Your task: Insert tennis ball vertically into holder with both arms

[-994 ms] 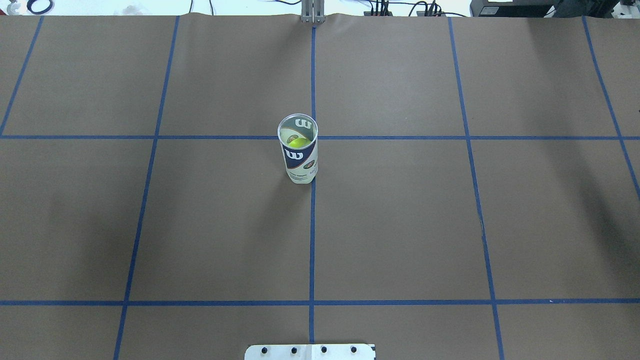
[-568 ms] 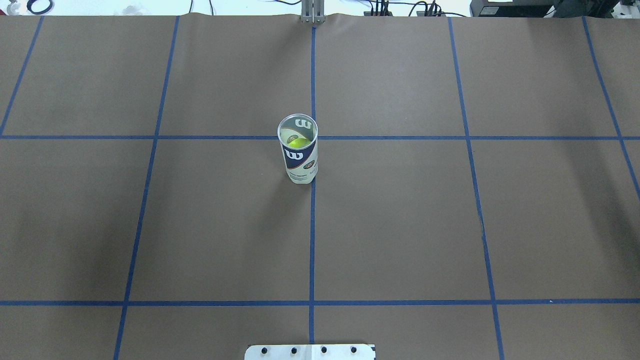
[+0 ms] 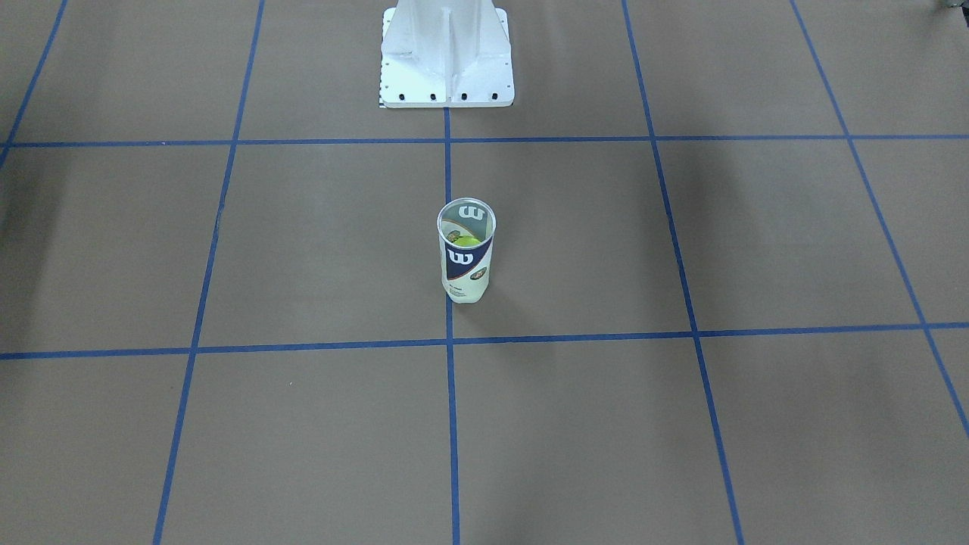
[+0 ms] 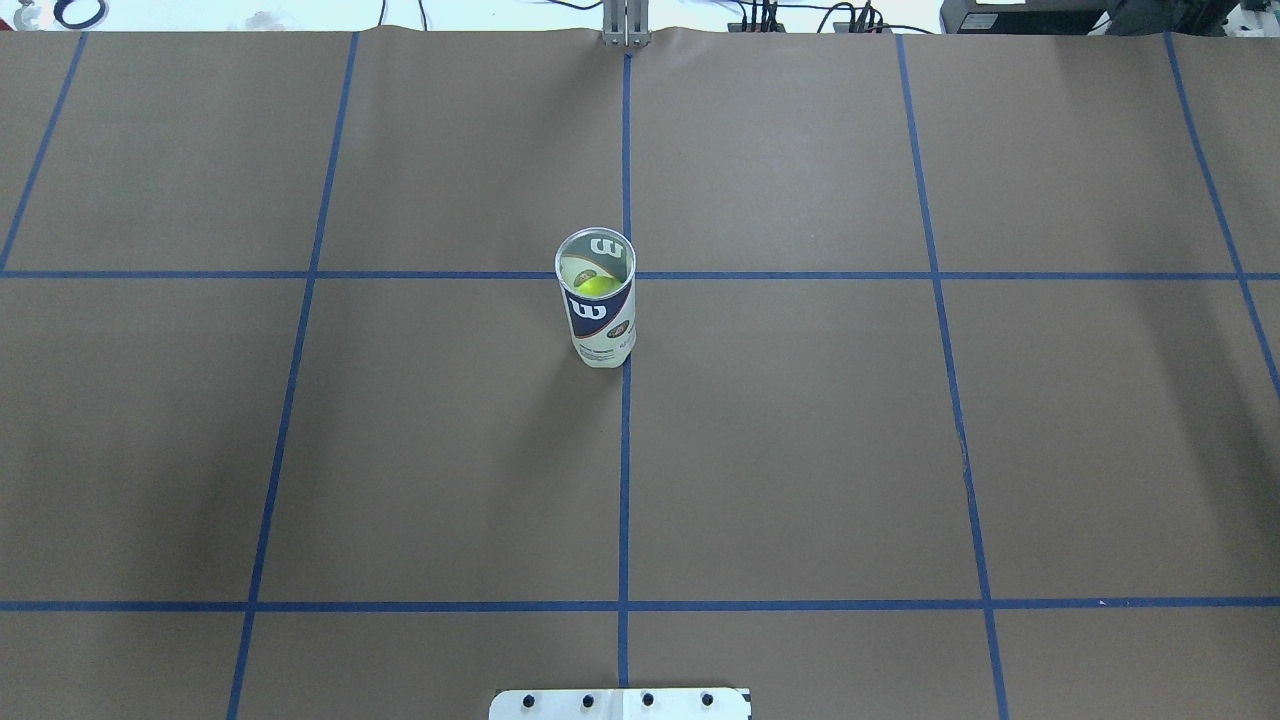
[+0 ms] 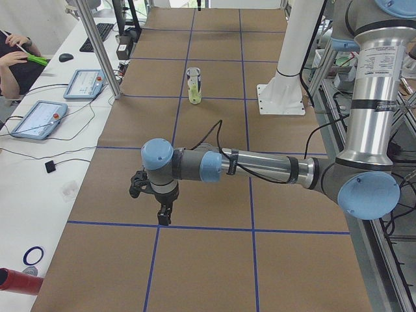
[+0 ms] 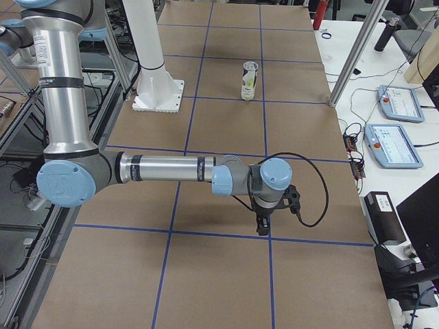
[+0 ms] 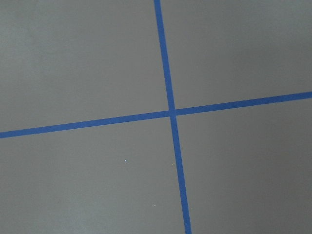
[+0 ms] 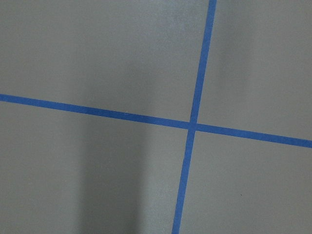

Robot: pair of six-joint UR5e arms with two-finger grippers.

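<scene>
The holder, a clear can with a navy-and-white "W" label, stands upright at the table's middle; it also shows in the front view, left view and right view. A yellow-green tennis ball sits inside it, seen through the open top. My left gripper hangs over the table far toward the left end; my right gripper hangs far toward the right end. Both show only in the side views, so I cannot tell if they are open or shut. The wrist views show only brown paper and blue tape.
The white pedestal base stands at the robot's side of the table. Blue tape lines grid the brown table cover. Tablets and an operator's hands are beside the table's far edge.
</scene>
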